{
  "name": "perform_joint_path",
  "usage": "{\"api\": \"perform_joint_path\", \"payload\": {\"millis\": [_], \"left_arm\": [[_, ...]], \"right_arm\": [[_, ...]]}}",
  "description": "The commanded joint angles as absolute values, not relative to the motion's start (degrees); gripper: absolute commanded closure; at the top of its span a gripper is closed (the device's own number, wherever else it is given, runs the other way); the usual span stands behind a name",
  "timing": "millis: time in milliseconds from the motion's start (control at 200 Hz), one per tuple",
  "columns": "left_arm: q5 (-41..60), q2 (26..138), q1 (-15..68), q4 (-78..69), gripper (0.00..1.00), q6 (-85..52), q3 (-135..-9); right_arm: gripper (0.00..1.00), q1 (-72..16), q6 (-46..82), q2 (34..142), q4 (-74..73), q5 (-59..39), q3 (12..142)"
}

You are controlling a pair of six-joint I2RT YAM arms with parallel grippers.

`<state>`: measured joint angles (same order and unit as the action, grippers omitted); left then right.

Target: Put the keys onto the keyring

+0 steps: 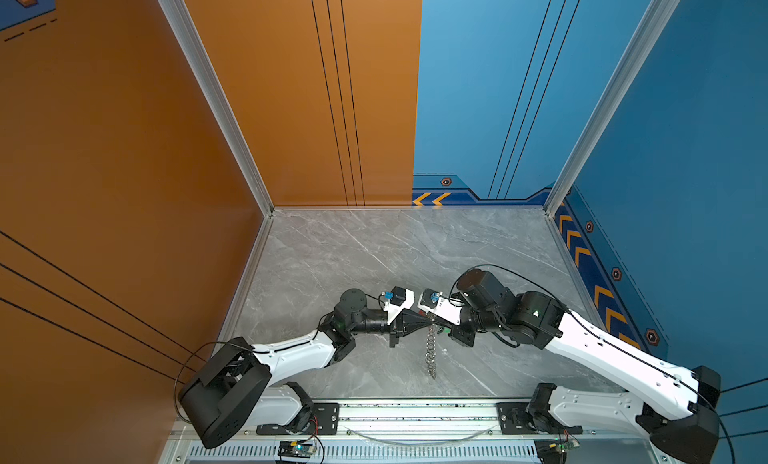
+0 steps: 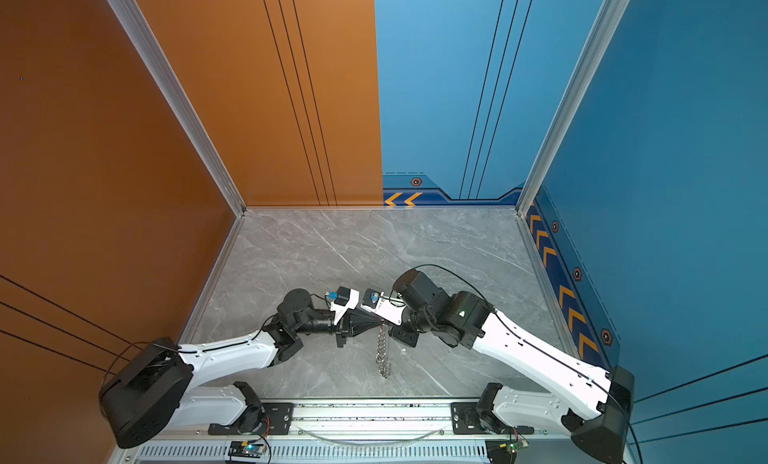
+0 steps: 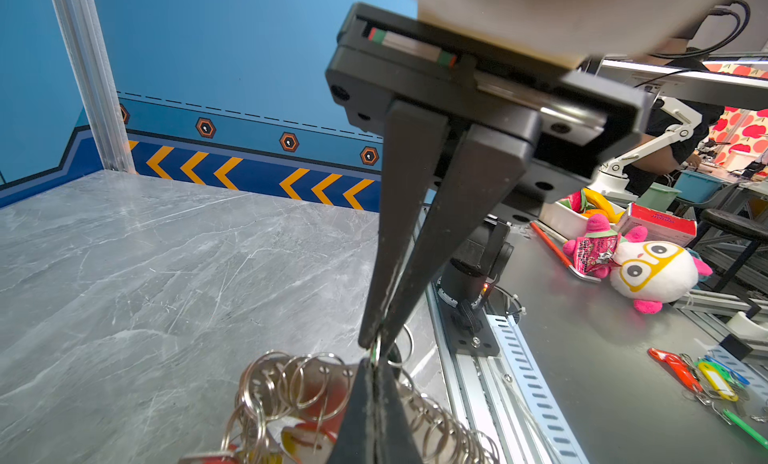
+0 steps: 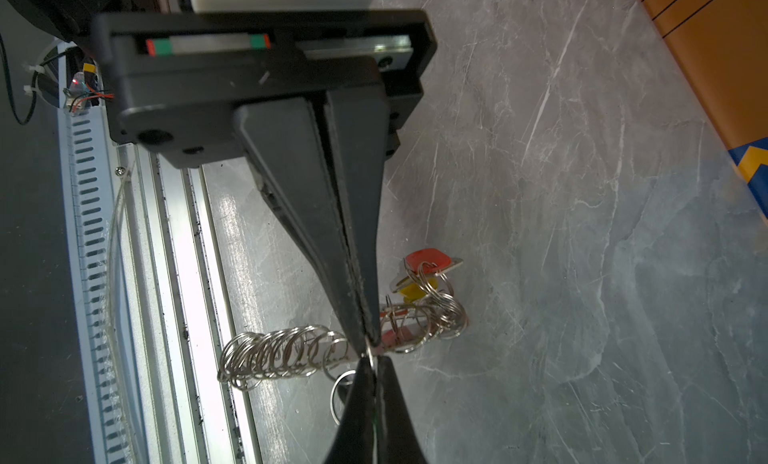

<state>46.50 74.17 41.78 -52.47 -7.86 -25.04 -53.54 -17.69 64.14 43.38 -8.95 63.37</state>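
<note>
In both top views the left jaws and the right jaws meet tip to tip, well above the table (image 1: 374,254). The keyring (image 1: 431,353) (image 2: 382,353) starts right under the tips. It runs away from them toward the arm bases as a row of rings.

In the left wrist view the left jaws are clenched, with only a thin slit between them. They pinch one wire ring of the keyring (image 3: 309,383) at their tips. The right jaws point straight at them, and they are clenched on the same ring. Keys (image 3: 299,439) with red and yellow tags sit among the rings to one side of the tips.

In the right wrist view the right jaws are squeezed tight on that ring. The keyring (image 4: 282,351) lies across, just behind the tips. The keys (image 4: 419,274) sit at its end, near the left jaws. A loose ring (image 4: 345,389) lies just beside the right jaws.
</note>
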Motion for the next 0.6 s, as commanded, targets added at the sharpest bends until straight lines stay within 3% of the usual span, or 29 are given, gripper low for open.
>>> {"api": "perform_joint_path", "payload": {"millis": [0, 50, 175, 596], "left_arm": [[43.10, 72.58, 41.82, -52.82, 1.00, -8.15, -25.85], [42.20, 71.94, 41.67, -52.85, 1.00, -7.79, -25.64], [40.07, 70.54, 41.39, -52.82, 1.00, -6.96, -25.06], [37.73, 68.99, 41.35, -52.82, 1.00, -7.05, -25.13]], "right_arm": [[0.80, -52.59, -15.75, 61.18, 39.53, -8.83, 61.97], [0.72, -51.83, -14.45, 59.90, 38.30, -7.43, 61.00], [0.66, -48.51, -10.70, 56.44, 34.78, -7.18, 58.16], [0.75, -43.26, -1.59, 53.78, 21.75, -17.25, 49.47]]}}
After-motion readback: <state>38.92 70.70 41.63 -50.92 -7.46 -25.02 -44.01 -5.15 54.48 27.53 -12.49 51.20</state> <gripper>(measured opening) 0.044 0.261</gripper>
